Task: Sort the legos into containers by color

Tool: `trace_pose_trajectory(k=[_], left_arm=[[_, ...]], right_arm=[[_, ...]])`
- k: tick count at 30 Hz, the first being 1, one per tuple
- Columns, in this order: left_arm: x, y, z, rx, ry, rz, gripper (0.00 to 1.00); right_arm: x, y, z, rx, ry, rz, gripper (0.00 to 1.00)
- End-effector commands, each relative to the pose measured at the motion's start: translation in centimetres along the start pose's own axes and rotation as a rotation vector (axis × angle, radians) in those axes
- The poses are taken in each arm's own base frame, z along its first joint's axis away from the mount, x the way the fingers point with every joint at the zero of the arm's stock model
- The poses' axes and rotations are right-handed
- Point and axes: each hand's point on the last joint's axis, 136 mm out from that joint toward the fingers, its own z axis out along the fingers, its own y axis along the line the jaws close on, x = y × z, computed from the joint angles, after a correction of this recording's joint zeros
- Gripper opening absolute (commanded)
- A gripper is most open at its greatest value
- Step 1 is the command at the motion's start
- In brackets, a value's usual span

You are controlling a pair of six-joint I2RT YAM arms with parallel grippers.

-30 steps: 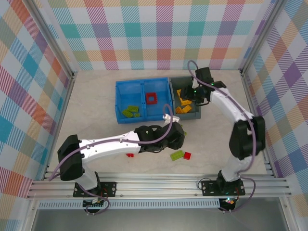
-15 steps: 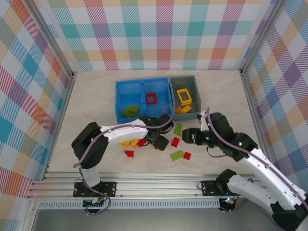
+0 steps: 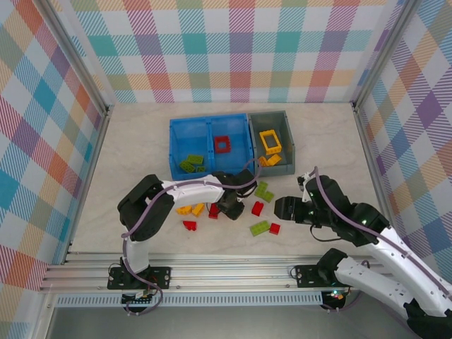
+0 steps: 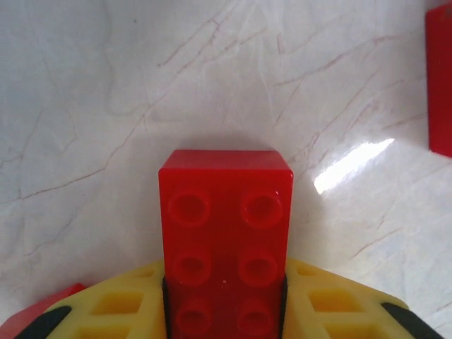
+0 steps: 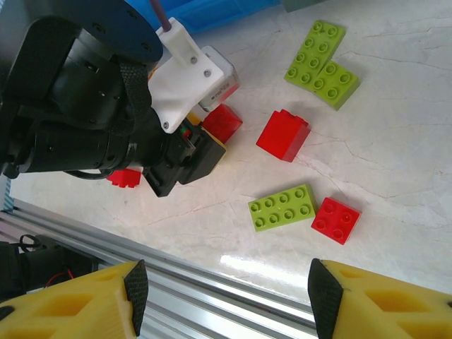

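Note:
My left gripper [image 4: 224, 311] is shut on a red lego [image 4: 224, 240] that rests on the table, its yellow fingers [image 4: 332, 304] pressed to both sides. From above, this gripper [image 3: 224, 207] sits among loose legos. They include orange pieces [image 3: 191, 209], a small red one [image 3: 189, 225], a red brick [image 3: 258, 208] and green bricks [image 3: 264, 191]. My right gripper [image 5: 229, 293] hangs open over the table. Near it lie a green brick [image 5: 282, 207] and a red square brick [image 5: 336, 219]. The blue container [image 3: 173, 148] holds green legos and a red frame. The grey container [image 3: 288, 141] holds yellow ones.
The aluminium rail [image 3: 233, 272] runs along the near edge. Checked walls close off the left, back and right. The left arm [image 3: 176, 192] lies bent across the table in front of the blue container.
The right arm swung from the grey container down to the near right of the table. The left arm folded back, and its gripper closed on the red lego.

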Motion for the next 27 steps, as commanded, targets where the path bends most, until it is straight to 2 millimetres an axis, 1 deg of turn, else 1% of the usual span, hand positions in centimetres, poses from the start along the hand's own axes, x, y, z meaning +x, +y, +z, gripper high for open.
trace_pose_trajectory(k=[1, 4, 6, 8, 10, 12, 14, 16, 18, 21, 24, 27], left_arm=[[-2.3, 0.4, -3.1, -0.007, -0.113, -0.036, 0.28], [-4.1, 1.4, -7.0, -0.009, -0.203, -0.104, 0.28], [-5.3, 2.9, -9.5, -0.003, -0.250, -0.181, 0.28], [-6.6, 4.6, -11.4, 0.002, -0.289, -0.273, 0.28], [-7.9, 6.3, -12.7, 0.016, -0.318, -0.372, 0.28], [-9.3, 8.0, -13.3, 0.009, -0.336, -0.449, 0.28], [-10.7, 9.4, -13.5, -0.017, -0.341, -0.500, 0.28], [-12.2, 10.3, -13.1, -0.036, -0.338, -0.535, 0.27], [-13.5, 11.2, -12.1, -0.060, -0.320, -0.570, 0.27], [-15.2, 12.4, -10.4, -0.113, -0.289, -0.605, 0.27], [-16.1, 12.9, -8.3, -0.147, -0.251, -0.622, 0.26], [-15.9, 13.2, -6.0, -0.168, -0.204, -0.645, 0.26]], right_arm=[[-1.1, 0.8, -0.7, -0.014, -0.040, -0.007, 0.63], [-1.6, 0.9, -0.6, -0.007, -0.054, -0.017, 0.63], [-2.1, 1.1, -0.5, -0.006, -0.073, -0.027, 0.62], [-2.6, 1.5, -0.2, -0.020, -0.091, -0.039, 0.62], [-3.3, 2.1, 0.2, -0.036, -0.112, -0.053, 0.61], [-4.3, 3.0, 0.5, -0.059, -0.145, -0.076, 0.61], [-5.4, 3.9, 0.8, -0.077, -0.188, -0.109, 0.60], [-6.3, 4.6, 1.1, -0.083, -0.225, -0.137, 0.61], [-7.2, 5.4, 1.4, -0.096, -0.257, -0.155, 0.61], [-7.9, 6.0, 1.7, -0.104, -0.272, -0.160, 0.61], [-8.1, 6.3, 1.9, -0.103, -0.273, -0.162, 0.61], [-7.9, 6.1, 2.0, -0.098, -0.267, -0.157, 0.61]])
